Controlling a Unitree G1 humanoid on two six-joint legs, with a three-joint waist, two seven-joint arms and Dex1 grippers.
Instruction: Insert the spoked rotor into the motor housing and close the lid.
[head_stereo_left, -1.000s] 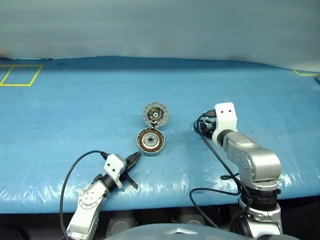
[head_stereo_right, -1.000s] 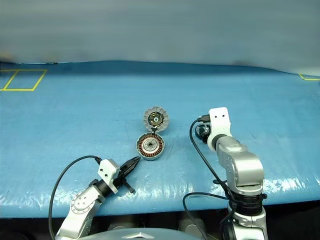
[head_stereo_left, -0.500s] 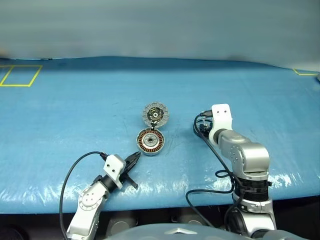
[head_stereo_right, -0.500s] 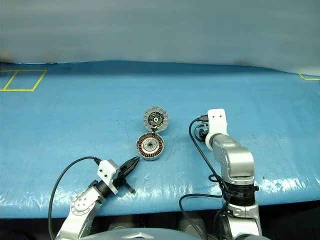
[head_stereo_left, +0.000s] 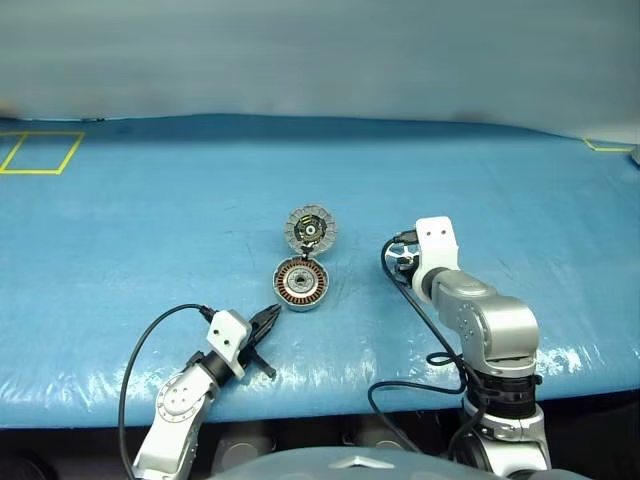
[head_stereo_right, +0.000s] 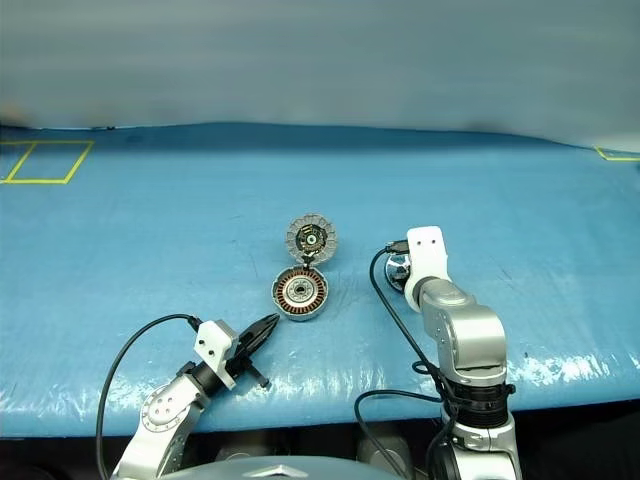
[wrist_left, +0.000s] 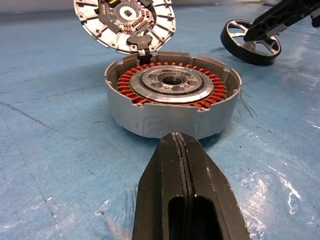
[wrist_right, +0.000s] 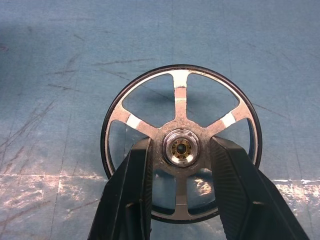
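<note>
Blue sheeting covers the table (head_stereo_left: 150, 230), on which we see the round silver-grey motor housing (wrist_left: 170, 100) with copper-brown windings lying open, its white-silver segmented lid (wrist_left: 125, 22) tilted up at the far edge. Our left gripper (wrist_left: 182, 145), fingers pressed together, points at the housing wall. Our right gripper (wrist_right: 181, 150) straddles the silvery hub of the black spoked rotor (wrist_right: 181, 107), lying flat right of the housing; we cannot tell whether it grips.

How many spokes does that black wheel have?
6. On the spoked rotor, one runs away from the right claw, two slant outward beside it, one comes back between the fingers, and two are hidden behind them.
</note>
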